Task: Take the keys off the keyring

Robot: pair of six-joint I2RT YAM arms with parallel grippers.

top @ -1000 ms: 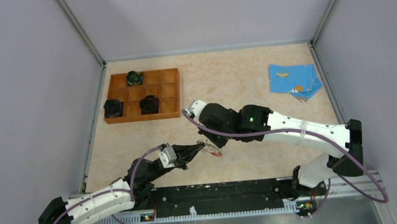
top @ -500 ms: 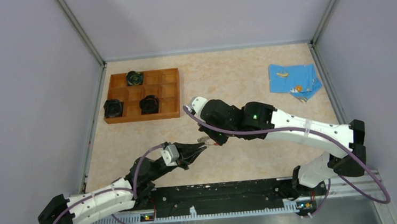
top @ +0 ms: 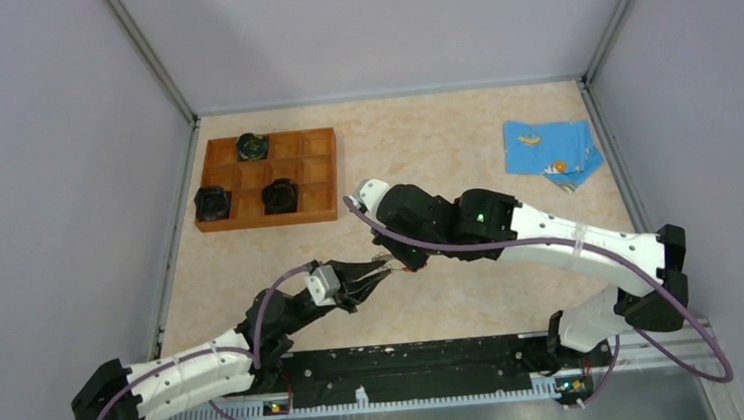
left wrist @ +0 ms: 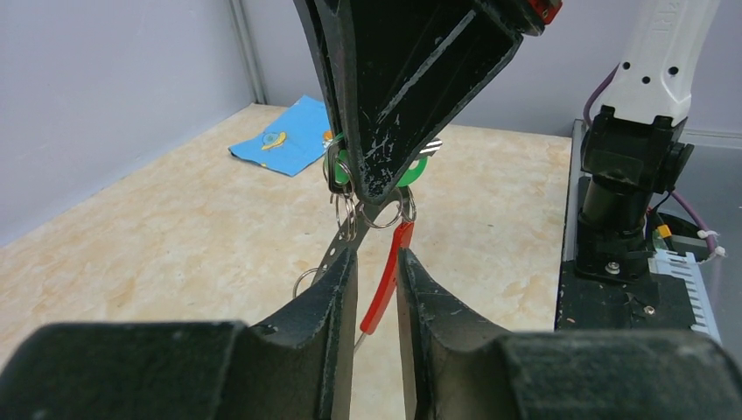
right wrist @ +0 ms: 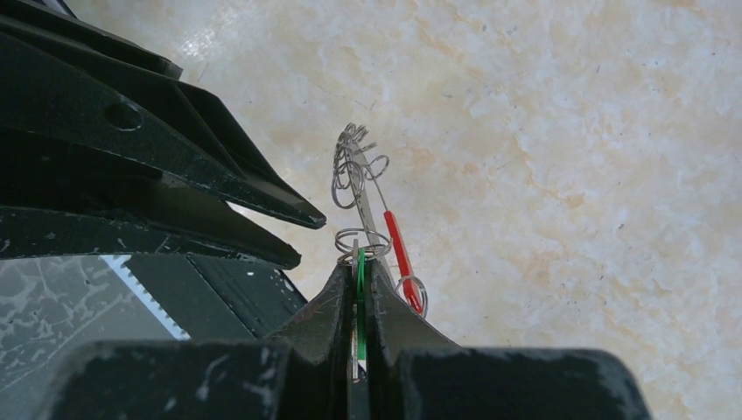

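Right pincer (right wrist: 357, 264) is clamped tight on the green head of the keys (right wrist: 359, 276), and the keyring (right wrist: 399, 248) hangs off them over the tabletop (top: 463, 143). Left pincer (left wrist: 376, 261) has opened to a thin slit with the ring's red bit in the gap. Can't tell if it's pinching. All this sits mid-tabletop, well apart from the tray (top: 317, 169) far left and the cloth (top: 547, 149) far right. Grey walls (top: 384, 28) on 3 sides.
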